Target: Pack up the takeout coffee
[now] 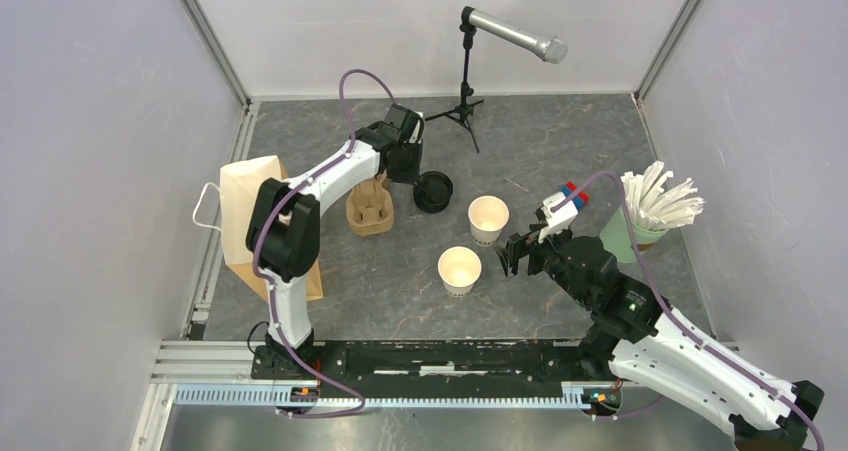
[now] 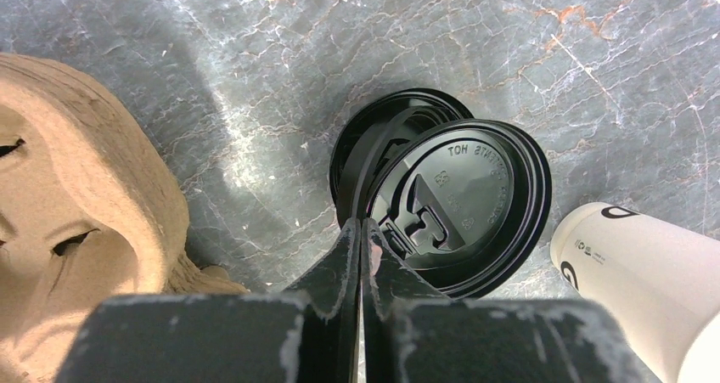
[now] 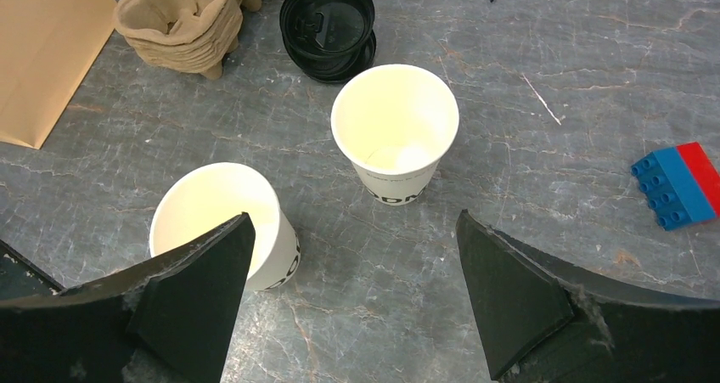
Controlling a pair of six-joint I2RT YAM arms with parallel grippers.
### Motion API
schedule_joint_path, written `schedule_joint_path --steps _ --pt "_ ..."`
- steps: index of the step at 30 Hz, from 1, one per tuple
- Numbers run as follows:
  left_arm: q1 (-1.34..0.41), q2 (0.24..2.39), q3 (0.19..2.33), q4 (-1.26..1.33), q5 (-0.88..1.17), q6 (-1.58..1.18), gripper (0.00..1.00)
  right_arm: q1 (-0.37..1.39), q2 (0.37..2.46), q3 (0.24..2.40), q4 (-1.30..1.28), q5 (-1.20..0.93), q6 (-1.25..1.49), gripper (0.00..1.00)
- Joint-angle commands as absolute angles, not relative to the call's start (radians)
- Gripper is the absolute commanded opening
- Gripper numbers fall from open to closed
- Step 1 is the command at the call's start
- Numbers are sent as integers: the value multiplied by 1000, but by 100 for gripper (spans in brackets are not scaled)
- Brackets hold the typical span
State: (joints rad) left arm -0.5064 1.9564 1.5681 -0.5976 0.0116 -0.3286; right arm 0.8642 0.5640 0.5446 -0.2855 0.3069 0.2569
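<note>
The step in hand looks like putting lids on: the left gripper [image 2: 361,234] pinches the edge of a black lid [image 2: 475,196], tipped up over the other lids [image 2: 365,132] in the upper middle of the top view, and next it likely must carry it to a cup. The right gripper [image 3: 352,222] is spread wide and holds nothing. It faces the far cup [image 3: 395,120] and the near cup [image 3: 216,209] in the middle of the top view; both look empty and have no lid, and the brown cup holder [image 3: 178,18] has no cups in it.
</note>
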Motion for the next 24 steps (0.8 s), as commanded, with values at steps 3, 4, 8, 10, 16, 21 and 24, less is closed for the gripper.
schedule_joint_path --steps 3,4,8,10,16,21,24 --pt "-497 1950 1612 -591 25 -326 3 868 557 538 -247 301 255 96" --pt "-497 1952 1612 -590 36 -321 2 868 556 538 -247 301 255 96" --pt "-497 1957 1619 -590 61 -314 3 869 561 538 -247 297 256 96" --pt "-498 1956 1619 -590 63 -313 3 869 565 540 -246 294 255 96" --pt "-496 1946 1620 -591 109 -326 2 868 612 520 -149 343 241 96" --pt "-496 1950 1614 -580 122 -331 2 866 850 649 -63 428 218 98" --pt "-496 1942 1585 -548 132 -333 2 853 1031 774 -51 434 154 96"
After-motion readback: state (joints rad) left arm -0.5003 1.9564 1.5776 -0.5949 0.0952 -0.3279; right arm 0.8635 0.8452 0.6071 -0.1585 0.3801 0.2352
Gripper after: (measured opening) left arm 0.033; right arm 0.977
